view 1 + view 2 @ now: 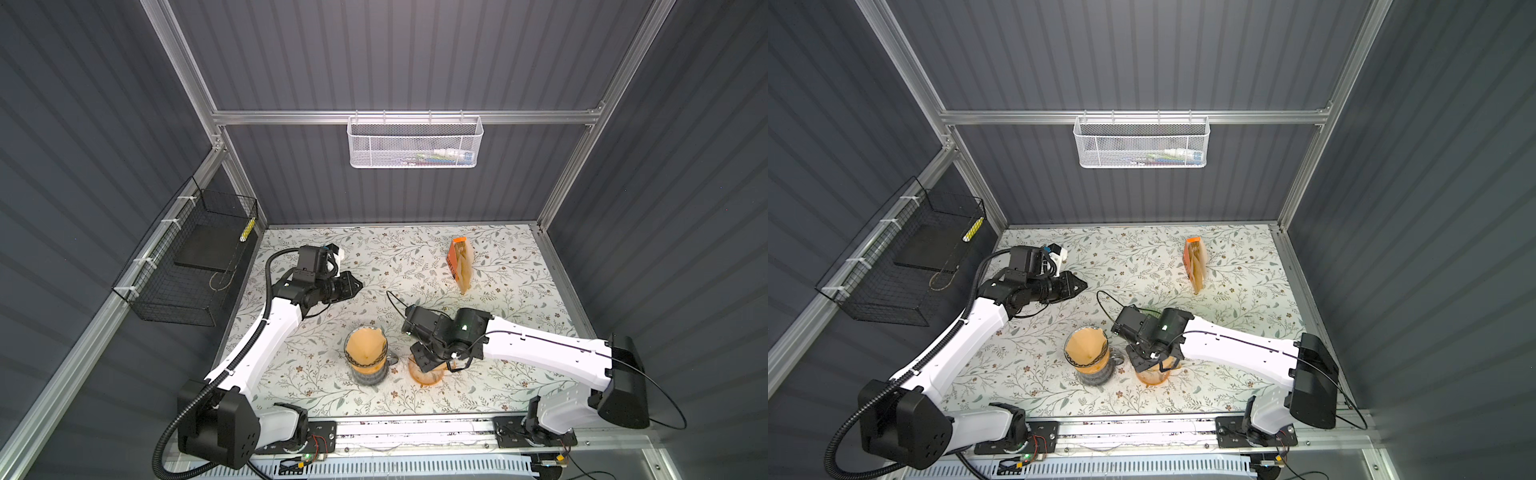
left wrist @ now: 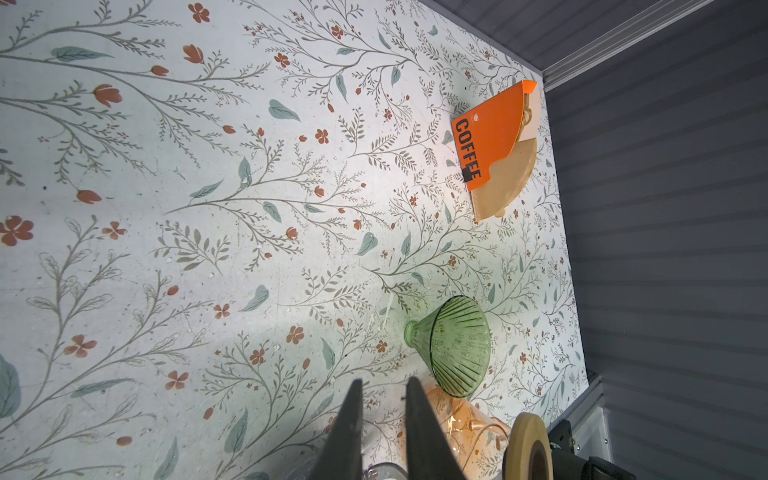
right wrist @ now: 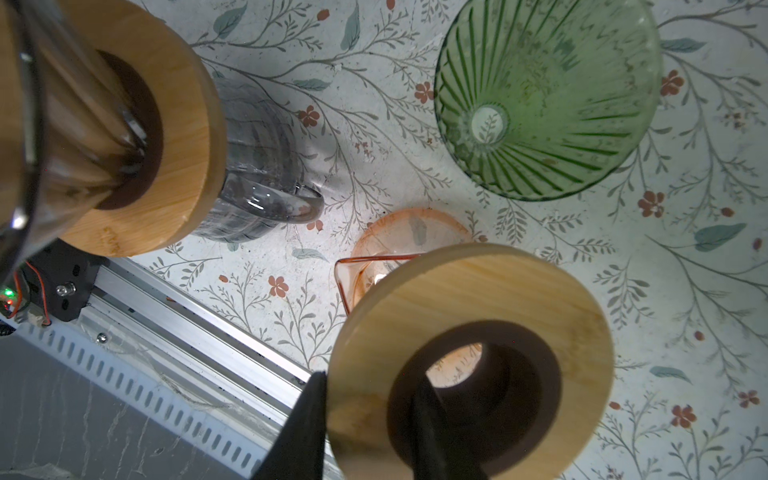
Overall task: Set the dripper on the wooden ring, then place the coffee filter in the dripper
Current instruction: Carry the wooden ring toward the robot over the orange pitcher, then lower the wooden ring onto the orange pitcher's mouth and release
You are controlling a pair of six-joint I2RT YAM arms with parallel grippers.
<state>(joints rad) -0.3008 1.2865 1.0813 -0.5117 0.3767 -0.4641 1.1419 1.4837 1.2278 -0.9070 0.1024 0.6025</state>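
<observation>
My right end effector (image 3: 370,378) clamps the wooden collar (image 3: 478,291) of the green dripper (image 3: 411,232) by the front edge of the table (image 1: 519,291). The left end effector (image 2: 384,380), slightly parted and empty, points at the filter pack (image 2: 490,137) standing toward the far right corner.

1. The green dripper (image 3: 548,95) is ribbed, glossy glass.
2. The wooden collar (image 3: 469,291) shows pale, smooth grain.
3. The filter stack (image 2: 509,178) is matt brown paper in an orange card sleeve (image 2: 490,129).
4. The worktop (image 2: 208,257) is matt and floral-printed.
</observation>
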